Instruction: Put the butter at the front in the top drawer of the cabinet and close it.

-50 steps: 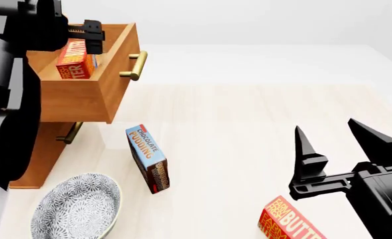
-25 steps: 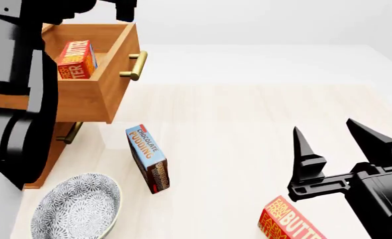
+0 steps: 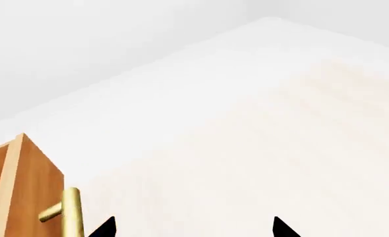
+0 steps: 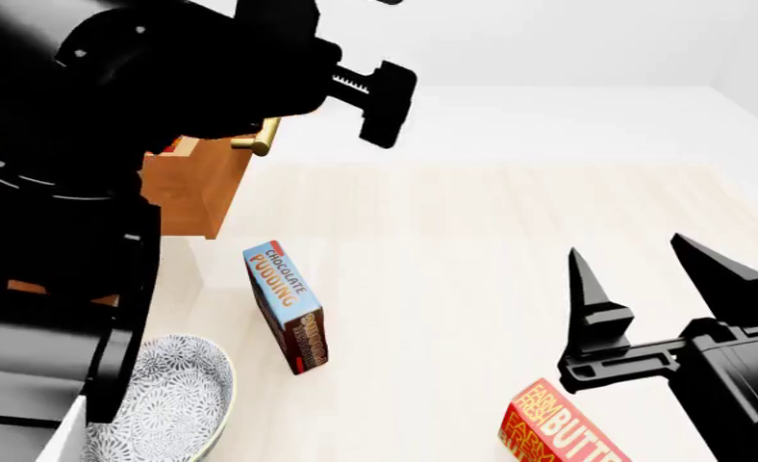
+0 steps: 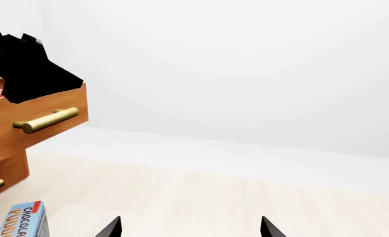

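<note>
Head view shows our left gripper (image 4: 376, 96) empty, jaws apart, in front of the top drawer (image 4: 206, 188); butter inside is hidden. We judge the stiff drawer pushes best at its handle (image 4: 259, 138).

Bright, even, shadowless simulator light; crisp unblurred renders, pale floor nearly washed into white walls.
</note>
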`<state>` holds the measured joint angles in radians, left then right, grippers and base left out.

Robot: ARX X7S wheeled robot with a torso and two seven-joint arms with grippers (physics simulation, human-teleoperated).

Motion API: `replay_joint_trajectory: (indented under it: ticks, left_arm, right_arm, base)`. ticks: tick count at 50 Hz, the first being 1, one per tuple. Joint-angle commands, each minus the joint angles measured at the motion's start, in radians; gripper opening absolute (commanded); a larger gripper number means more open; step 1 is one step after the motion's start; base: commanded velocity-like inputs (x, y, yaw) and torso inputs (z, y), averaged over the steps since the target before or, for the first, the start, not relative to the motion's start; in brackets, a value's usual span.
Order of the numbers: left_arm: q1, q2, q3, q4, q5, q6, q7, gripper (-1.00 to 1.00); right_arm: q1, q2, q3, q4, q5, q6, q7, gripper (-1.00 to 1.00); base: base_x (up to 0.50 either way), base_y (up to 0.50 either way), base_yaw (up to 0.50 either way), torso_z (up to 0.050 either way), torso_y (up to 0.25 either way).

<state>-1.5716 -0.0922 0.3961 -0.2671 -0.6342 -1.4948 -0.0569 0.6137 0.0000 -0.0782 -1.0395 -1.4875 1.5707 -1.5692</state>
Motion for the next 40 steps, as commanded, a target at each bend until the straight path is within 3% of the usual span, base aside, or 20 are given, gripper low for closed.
replay_joint_trajectory:
  ticks: [1,24,40]
  left_arm:
    - [0.051,-0.059,0.092,0.103,-0.561,-0.067,-0.371,1.00]
    - [0.084,-0.085,0.240,0.000,-0.534,0.031,-0.362,1.00]
    - [0.095,-0.111,0.265,-0.038,-0.509,0.043,-0.446,1.00]
  right_arm:
    - [-0.005,0.000,0.022,-0.005,0.017,0.000,0.000,1.00]
    - [-0.009,0.000,0.037,-0.007,0.038,0.000,0.000,1.00]
    - [-0.012,0.000,0.041,-0.007,0.040,0.000,0.000,1.00]
  base:
    - [0.00,0.00,0.00,0.000,0.000]
    - [0.00,0.00,0.00,0.000,0.000]
    - [0.00,0.00,0.00,0.000,0.000]
